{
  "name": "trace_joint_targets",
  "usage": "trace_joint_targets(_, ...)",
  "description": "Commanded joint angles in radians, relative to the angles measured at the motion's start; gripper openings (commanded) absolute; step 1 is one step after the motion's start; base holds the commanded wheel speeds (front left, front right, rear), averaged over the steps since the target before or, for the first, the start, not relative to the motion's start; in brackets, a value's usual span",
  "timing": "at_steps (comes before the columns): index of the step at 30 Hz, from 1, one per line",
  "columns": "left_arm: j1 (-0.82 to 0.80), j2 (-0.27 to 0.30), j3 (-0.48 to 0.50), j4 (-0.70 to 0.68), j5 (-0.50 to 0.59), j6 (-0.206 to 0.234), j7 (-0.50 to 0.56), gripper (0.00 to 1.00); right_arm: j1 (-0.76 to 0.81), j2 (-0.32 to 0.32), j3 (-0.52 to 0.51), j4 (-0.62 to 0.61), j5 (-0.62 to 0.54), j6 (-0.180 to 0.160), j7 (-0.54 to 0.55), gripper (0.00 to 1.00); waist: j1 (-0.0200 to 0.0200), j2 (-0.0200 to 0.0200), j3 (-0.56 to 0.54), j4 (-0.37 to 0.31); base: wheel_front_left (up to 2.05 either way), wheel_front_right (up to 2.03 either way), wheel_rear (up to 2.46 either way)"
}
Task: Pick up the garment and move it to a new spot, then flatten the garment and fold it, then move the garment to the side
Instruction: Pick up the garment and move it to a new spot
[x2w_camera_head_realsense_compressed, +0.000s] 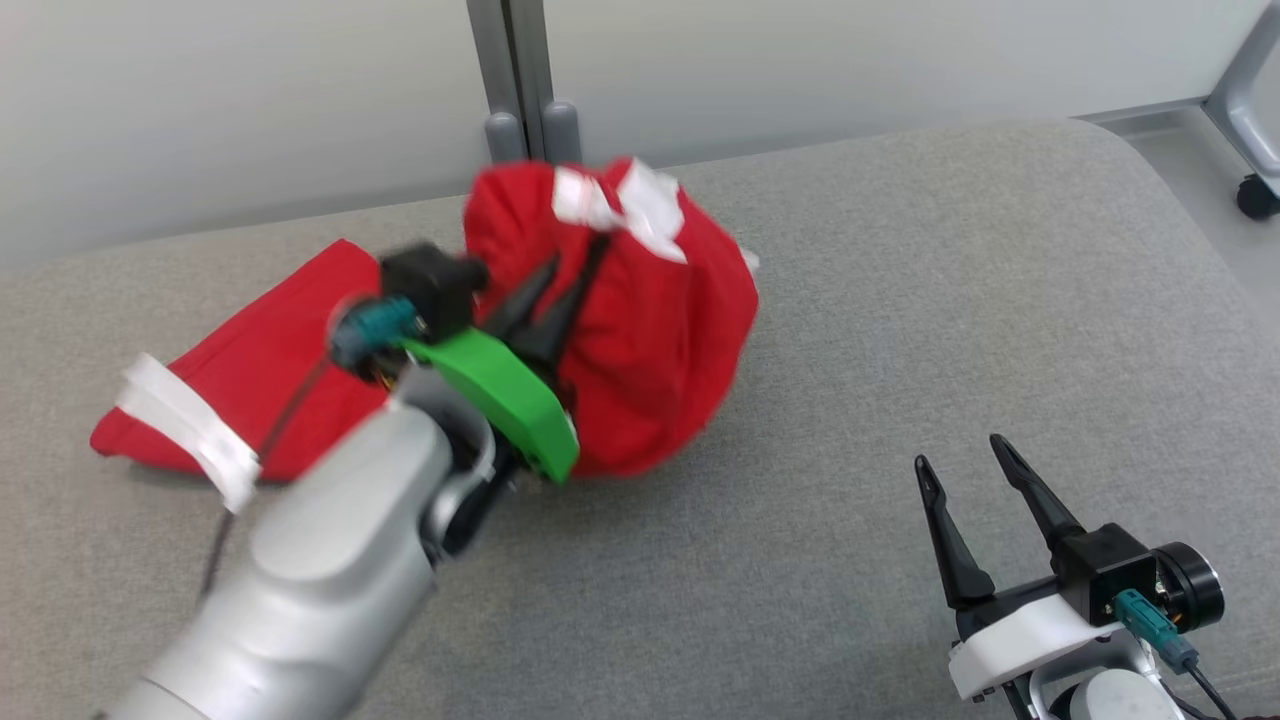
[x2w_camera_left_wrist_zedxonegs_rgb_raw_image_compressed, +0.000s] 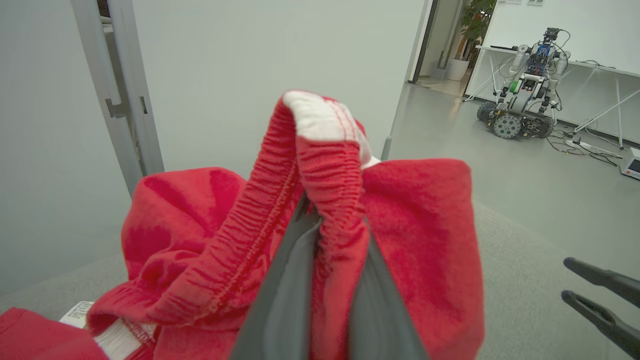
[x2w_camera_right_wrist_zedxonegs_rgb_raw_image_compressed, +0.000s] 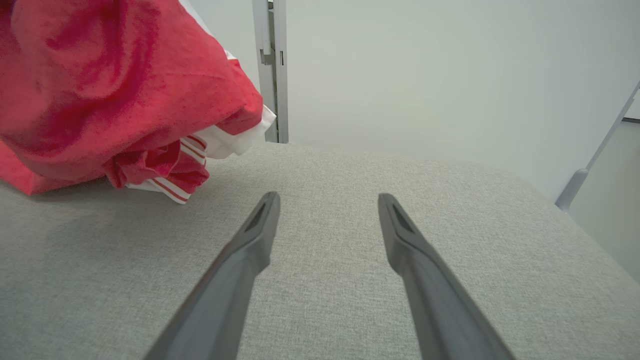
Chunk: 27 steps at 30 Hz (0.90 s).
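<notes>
The left jaws are clenched on the garment (x2w_camera_left_wrist_zedxonegs_rgb_raw_image_compressed: 425, 225); they pinch a fold of its gathered elastic band (x2w_camera_left_wrist_zedxonegs_rgb_raw_image_compressed: 325, 165), and the cloth fills the narrow gap between the two fingers (x2w_camera_left_wrist_zedxonegs_rgb_raw_image_compressed: 285, 300). The right jaws are released, spread wide and holding nothing; they hover low over the bare grey surface (x2w_camera_head_realsense_compressed: 900, 300), well apart from the cloth. The garment is red with white trim; its gripped part is raised in a bunch, while one end lies flat on the surface, at the left in the head view. I judge it light, soft and limp, so it will sag and crumple; the thick band gives a firm hold, and for flattening a second hold at the white hem (x2w_camera_head_realsense_compressed: 190, 425) seems better.
</notes>
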Motion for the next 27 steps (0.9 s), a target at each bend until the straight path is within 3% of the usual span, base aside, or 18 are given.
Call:
trace_joint_targets(1, 0.038, -0.018, -0.005, 0.027, -0.008, 0.002, -0.016, 0.00, 0.002, -0.003, 0.000, -0.003, 0.008, -0.001, 0.000, 1.00, 0.0001, -0.0001, 0.013, -0.012, 0.00, 0.00, 0.00)
trace_joint_targets(9, 0.182, -0.130, 0.011, 0.181, 0.000, -0.009, -0.047, 0.00, -0.016, -0.003, 0.001, -0.002, 0.016, -0.001, 0.000, 1.00, 0.0001, -0.0001, 0.048, -0.021, 0.00, 0.00, 0.00)
trace_joint_targets(18, 0.291, -0.195, 0.079, 0.192, 0.104, -0.015, -0.046, 0.00, -0.030, -0.003, 0.003, 0.014, 0.022, -0.001, 0.000, 1.00, 0.0001, -0.0001, 0.047, -0.011, 0.00, 0.00, 0.00)
trace_joint_targets(19, 0.296, -0.198, 0.083, 0.191, 0.122, -0.016, -0.046, 0.18, -0.031, -0.003, 0.003, 0.016, 0.022, -0.001, 0.000, 1.00, 0.0001, -0.0001, 0.044, -0.009, 0.00, 0.00, 0.00)
trace_joint_targets(20, 0.301, -0.200, 0.089, 0.187, 0.139, -0.016, -0.047, 0.43, -0.031, -0.003, 0.003, 0.017, 0.023, -0.001, 0.000, 1.00, 0.0001, -0.0001, 0.041, -0.008, 0.00, 0.00, 0.00)
trace_joint_targets(21, 0.305, -0.202, 0.094, 0.182, 0.152, -0.016, -0.046, 0.83, -0.030, -0.003, 0.004, 0.019, 0.023, -0.001, 0.000, 1.00, 0.0001, -0.0001, 0.037, -0.006, 0.00, 0.00, 0.00)
trace_joint_targets(22, 0.312, -0.204, 0.102, 0.175, 0.172, -0.016, -0.047, 1.00, -0.028, -0.003, 0.005, 0.021, 0.023, -0.001, 0.000, 1.00, 0.0001, -0.0001, 0.031, -0.005, 0.00, 0.00, 0.00)
trace_joint_targets(27, 0.348, -0.211, 0.173, 0.105, 0.258, -0.017, -0.047, 1.00, -0.017, -0.003, 0.003, 0.026, 0.023, -0.001, 0.000, 1.00, 0.0001, -0.0001, 0.001, 0.010, 0.00, 0.00, 0.00)
